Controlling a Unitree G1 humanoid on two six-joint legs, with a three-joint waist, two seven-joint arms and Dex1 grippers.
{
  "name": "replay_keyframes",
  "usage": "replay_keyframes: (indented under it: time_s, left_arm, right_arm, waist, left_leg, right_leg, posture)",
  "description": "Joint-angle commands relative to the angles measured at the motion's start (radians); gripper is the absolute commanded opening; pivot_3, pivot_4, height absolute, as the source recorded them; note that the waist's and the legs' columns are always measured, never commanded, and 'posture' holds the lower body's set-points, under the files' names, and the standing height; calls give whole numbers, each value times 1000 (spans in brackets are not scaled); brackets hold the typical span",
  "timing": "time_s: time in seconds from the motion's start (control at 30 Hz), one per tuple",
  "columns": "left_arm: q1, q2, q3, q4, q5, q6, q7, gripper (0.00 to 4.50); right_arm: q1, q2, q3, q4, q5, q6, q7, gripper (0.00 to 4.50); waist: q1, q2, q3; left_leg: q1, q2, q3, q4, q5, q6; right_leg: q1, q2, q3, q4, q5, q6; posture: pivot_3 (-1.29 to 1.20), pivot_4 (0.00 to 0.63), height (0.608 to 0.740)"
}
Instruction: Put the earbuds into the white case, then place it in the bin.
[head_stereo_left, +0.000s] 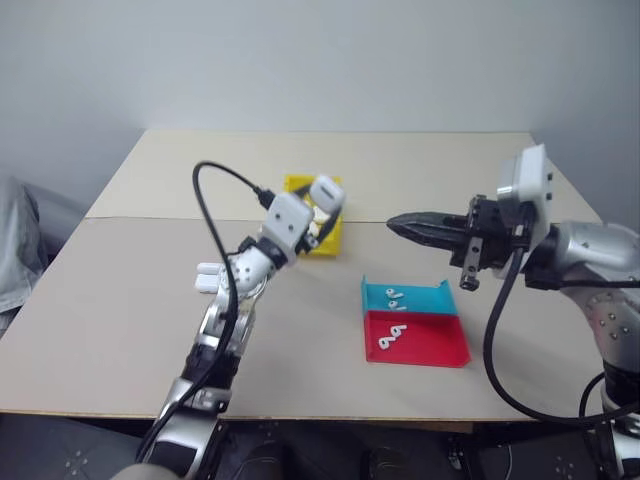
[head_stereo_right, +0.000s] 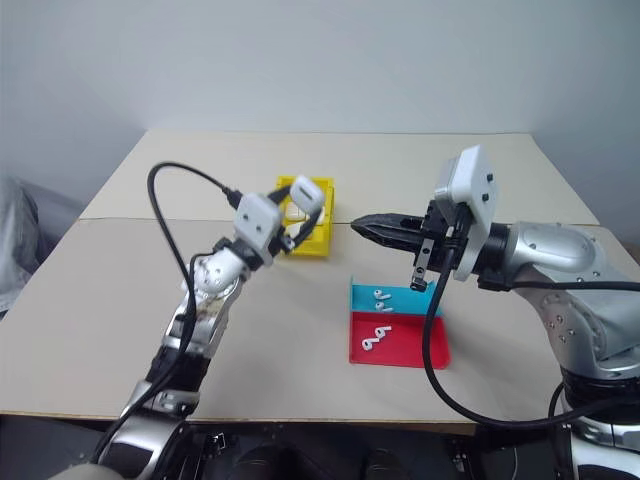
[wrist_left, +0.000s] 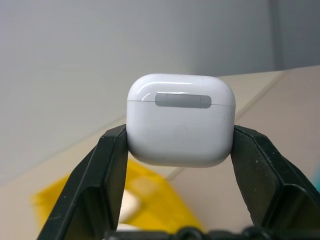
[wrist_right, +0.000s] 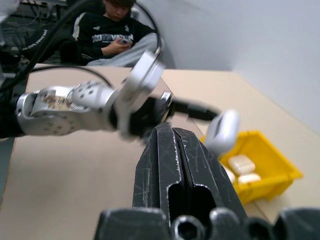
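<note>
Left gripper (wrist_left: 180, 145) clamped on the white case (wrist_left: 181, 120) by its two sides, lid closed, hinge plate facing the wrist camera. Held in the air over the bin (head_stereo_right: 312, 240), at about 11 o'clock from the trays in the head views. Case not yet released; hanging above the bin's rim, not inside it.

Bin sitting near the table's (head_stereo_left: 120, 300) middle, with at least two other white cases (wrist_right: 241, 164) already lying on its floor, as seen from the right wrist.

Right gripper (head_stereo_right: 362, 229) pinched fully together, empty, pointing level toward the bin from its 3 o'clock side, apart from it.

Blue tray (head_stereo_left: 405, 297) and red tray (head_stereo_left: 430, 345) touching each other at 5 o'clock from the bin, with several loose earbuds (head_stereo_left: 393, 338) left in them.

Judged progress: closed lid suggesting the earbud step finished for this case, though contents hidden. Remaining: lowering into the bin and letting go. Loose earbuds in the trays hinting at further rounds afterward.

A seated person (wrist_right: 112, 35) beyond the table's left side.
</note>
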Motion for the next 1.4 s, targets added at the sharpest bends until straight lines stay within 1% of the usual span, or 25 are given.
replay_keyframes:
  time_s: [0.03,0.1,0.2,0.23,0.27,0.3,0.37,0.43,0.47,0.53,0.67,0.73,0.77,0.8,0.87,0.9,0.93,1.0,1.03,1.07,1.13,1.2,1.23,1.3,1.4]
  left_arm:
    - [-41,-26,14,64,61,4,147,2993]
    - [-79,-27,10,136,101,22,211,2993]
    - [-145,-22,12,236,130,114,260,2993]
    - [-157,-14,12,278,121,64,250,3266]
    - [-168,-24,23,297,105,82,258,3576]
    - [-189,-28,22,325,107,116,265,3786]
    - [-209,-32,21,389,103,30,278,4410]
    - [-216,-31,19,434,99,-64,283,4462]
    - [-227,-37,20,437,95,-34,280,4462]
    - [-232,-46,19,432,85,-53,274,4462]
    - [-214,-81,74,288,-24,70,221,4462]
    - [-208,-32,79,138,-137,350,50,4462]
    - [-196,9,72,58,-190,467,-41,4462]
    - [-183,47,63,-5,-226,544,-110,4462]
    - [-121,142,57,-105,-320,543,-304,4462]
    - [-78,172,98,-132,-427,513,-449,4462]
    - [-29,229,127,-190,-494,558,-523,4462]
    - [60,324,164,-288,-565,610,-599,4462]
    - [125,386,183,-344,-593,609,-656,4462]
    - [167,424,196,-378,-617,599,-700,4462]
    - [288,532,263,-458,-705,619,-816,4462]
    - [387,610,327,-506,-760,622,-891,4462]
    - [430,647,347,-518,-760,611,-915,4462]
    - [482,702,374,-537,-773,637,-920,4462]
    - [557,772,458,-557,-804,652,-944,4462]
  right_arm:
    - [28,-10,-34,-55,3,-11,-14,46]
    - [50,-18,-23,-67,-10,-12,-18,46]
    - [57,-12,-22,-70,-9,-8,-28,46]
    - [58,-8,-21,-70,-13,-9,-34,8]
    - [59,-4,-20,-68,-17,-11,-39,0]
    - [60,-3,-19,-64,-19,-7,-46,0]
    - [62,-5,-15,-58,-25,-2,-57,0]
    - [64,-6,-12,-57,-28,-2,-62,0]
    - [67,-8,-11,-58,-28,-2,-62,0]
    - [75,-12,-9,-64,-36,-7,-59,0]
    - [84,-18,-5,-72,-47,-7,-56,0]
    - [98,-27,0,-75,-69,-17,-50,0]
    - [108,-33,-1,-74,-80,-24,-43,0]
    - [117,-39,-3,-73,-91,-31,-36,0]
    - [142,-62,-15,-61,-112,-47,-10,0]
    - [161,-80,-27,-52,-126,-62,12,0]
    - [190,-103,-48,-35,-148,-94,46,0]
    - [242,-151,-89,8,-187,-157,114,0]
    - [274,-181,-114,43,-219,-215,162,0]
    - [295,-200,-130,70,-240,-258,196,0]
    - [349,-237,-169,145,-293,-383,284,0]
    - [393,-260,-197,209,-328,-489,359,0]
    - [414,-257,-217,242,-337,-553,393,0]
    - [439,-242,-248,287,-343,-652,438,0]
    - [468,-270,-285,356,-341,-724,521,0]
  waist:
    - [-6,0,0]
    - [-8,0,0]
    - [-8,-1,0]
    - [-8,-1,0]
    - [-9,-1,0]
    - [-10,-1,0]
    - [-9,-1,0]
    - [-9,-1,0]
    - [-9,-1,0]
    - [-9,-1,0]
    - [-9,-1,1]
    - [-14,-1,1]
    - [-18,-1,1]
    - [-22,-1,0]
    - [-31,0,0]
    - [-35,0,0]
    - [-37,0,0]
    - [-40,0,0]
    - [-40,0,0]
    - [-40,0,0]
    - [-39,0,0]
    - [-38,0,0]
    - [-35,0,0]
    - [-30,0,0]
    - [-26,0,0]
  left_leg:
    - [0,0,0,0,0,0]
    - [0,0,1,-1,0,0]
    - [0,0,1,0,0,-1]
    - [0,0,1,0,0,0]
    - [0,0,0,0,0,0]
    - [1,0,0,0,0,0]
    - [0,0,0,0,0,0]
    - [0,0,0,0,0,-1]
    - [0,0,1,0,0,-1]
    - [-1,0,1,0,0,-1]
    - [-1,0,1,0,1,-1]
    - [-1,0,1,0,1,-1]
    - [-1,0,1,0,1,-1]
    - [0,0,1,0,1,-1]
    - [1,1,1,-1,2,-3]
    - [1,1,1,-1,2,-3]
    - [2,1,1,-2,5,-9]
    - [2,1,2,-2,7,-12]
    - [2,1,2,-1,7,-12]
    - [2,1,2,-1,7,-11]
    - [2,1,1,-1,3,-4]
    - [3,1,1,-1,2,-4]
    - [3,1,2,-2,2,-3]
    - [4,1,2,-1,2,-3]
    - [7,1,2,-2,2,-3]
  right_leg:
    - [0,0,0,0,0,0]
    - [0,0,0,-1,0,0]
    - [-1,0,0,1,0,0]
    - [0,0,0,1,0,0]
    - [0,0,0,1,0,1]
    - [0,0,0,1,0,1]
    - [0,0,0,1,0,1]
    - [-1,0,0,0,0,1]
    - [0,0,0,0,0,1]
    - [-1,0,0,-1,0,1]
    - [-1,0,0,0,0,1]
    - [0,0,0,1,0,1]
    - [-1,0,0,1,0,1]
    - [-1,0,0,1,0,1]
    - [-1,1,1,2,0,1]
    - [-2,1,2,2,0,1]
    - [-1,1,2,2,0,1]
    - [-1,1,2,2,0,0]
    - [-1,1,2,2,0,1]
    - [-1,0,2,2,0,1]
    - [-1,1,2,2,0,1]
    - [0,1,2,2,-1,1]
    - [0,1,2,1,-1,1]
    - [1,0,2,2,-1,1]
    - [3,0,2,2,-1,1]
  posture:
    - [0,150,740]
    - [0,150,740]
    - [0,150,740]
    - [0,150,740]
    - [0,150,740]
    - [0,150,740]
    - [0,150,740]
    - [0,150,740]
    - [0,150,740]
    - [0,150,740]
    - [0,150,740]
    - [0,150,740]
    - [0,150,740]
    - [0,150,740]
    - [0,150,740]
    - [0,150,740]
    - [0,150,740]
    - [0,150,740]
    - [0,150,740]
    - [0,150,740]
    - [0,150,740]
    - [0,150,740]
    - [0,150,740]
    - [0,150,740]
    - [0,150,740]
